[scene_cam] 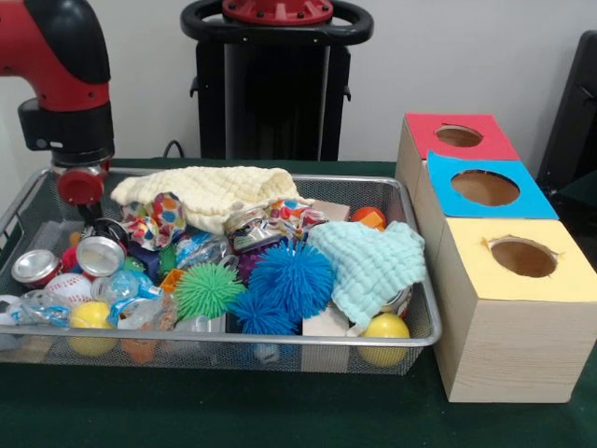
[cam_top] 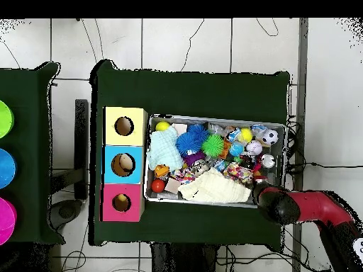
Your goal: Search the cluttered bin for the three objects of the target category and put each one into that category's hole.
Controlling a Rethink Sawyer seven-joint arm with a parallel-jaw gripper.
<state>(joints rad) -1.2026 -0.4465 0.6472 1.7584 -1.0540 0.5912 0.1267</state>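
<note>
We see the silver wire-mesh bin (scene_cam: pixel 415 338) packed with clutter beside three boxes; the red-topped box's round hole (scene_cam: pixel 459 136) sits farthest from the front camera. A cream cloth (scene_cam: pixel 210 191), mint cloth (scene_cam: pixel 371 264) and spiky blue ball (scene_cam: pixel 291 277) cover much, so we cannot pick out the plush toys. The gripper (scene_cam: pixel 82 187) hangs over the bin's corner; we cannot tell its state.

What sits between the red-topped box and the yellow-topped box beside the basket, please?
The blue-topped box stands between the red-topped box and the yellow-topped box, all three in one row. Both the front and overhead views show it.
</note>
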